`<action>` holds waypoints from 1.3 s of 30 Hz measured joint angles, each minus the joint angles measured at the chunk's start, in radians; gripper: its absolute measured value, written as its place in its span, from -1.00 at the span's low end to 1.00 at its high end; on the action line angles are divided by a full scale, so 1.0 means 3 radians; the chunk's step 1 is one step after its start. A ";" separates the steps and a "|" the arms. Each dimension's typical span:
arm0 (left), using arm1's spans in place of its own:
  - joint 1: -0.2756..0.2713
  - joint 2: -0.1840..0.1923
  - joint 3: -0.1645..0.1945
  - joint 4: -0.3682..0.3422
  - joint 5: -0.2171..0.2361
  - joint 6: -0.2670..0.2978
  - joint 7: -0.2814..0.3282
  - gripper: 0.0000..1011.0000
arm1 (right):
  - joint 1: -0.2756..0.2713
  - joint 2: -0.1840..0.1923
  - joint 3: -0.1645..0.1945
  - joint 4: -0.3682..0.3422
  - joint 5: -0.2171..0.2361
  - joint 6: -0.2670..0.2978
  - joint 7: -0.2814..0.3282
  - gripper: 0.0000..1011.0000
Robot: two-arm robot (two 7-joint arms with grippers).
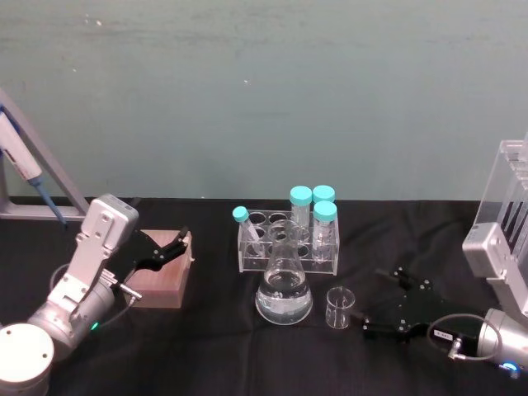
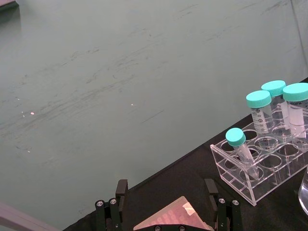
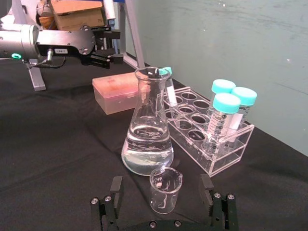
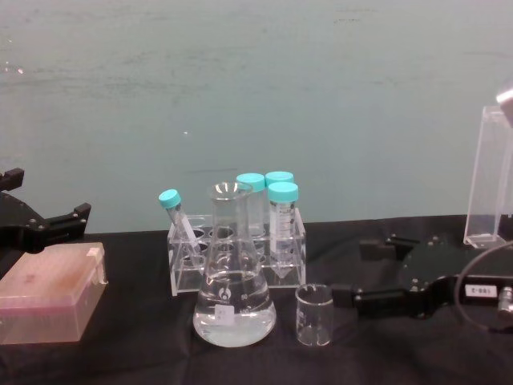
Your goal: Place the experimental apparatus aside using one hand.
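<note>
Beaker [image 1: 338, 308] and flask [image 1: 284, 290] stand on black tablecloth [image 1: 206, 355] before teal wall [image 1: 247, 82].

Flask [image 1: 284, 285]: clear glass, white markings, clear liquid
Beaker [image 1: 338, 307]: clear glass
Pipette stand [image 1: 511, 190]: grey
Tube caps [image 1: 301, 195]: teal
Rack [image 1: 247, 262]: clear
Box [image 1: 161, 279]: pink
Desk [image 1: 206, 346]: black
Wall [image 1: 247, 99]: dull grey-green
Right tool [image 1: 381, 301]: black
Left tool [image 1: 177, 246]: black

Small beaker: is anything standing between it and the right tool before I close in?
Nothing visible does. The small beaker sits just ahead of the open right tool, with a bare gap between them. The flask stands on the beaker's other side, away from the tool, and the tube rack is behind both.
</note>
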 joint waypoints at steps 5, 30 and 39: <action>0.0000 0.0000 0.0000 0.0000 0.0000 0.0000 0.0000 0.98 | 0.0050 -0.0021 -0.0055 0.0049 -0.0051 -0.0021 0.0012 0.98; 0.0000 0.0000 0.0000 0.0000 0.0000 0.0000 0.0000 0.98 | 0.0282 -0.0168 -0.0173 0.0377 -0.0203 -0.0102 0.0056 0.98; 0.0000 0.0000 0.0000 0.0000 0.0000 0.0000 0.0000 0.98 | 0.0347 -0.0232 -0.0201 0.0518 -0.0203 -0.0105 0.0116 0.98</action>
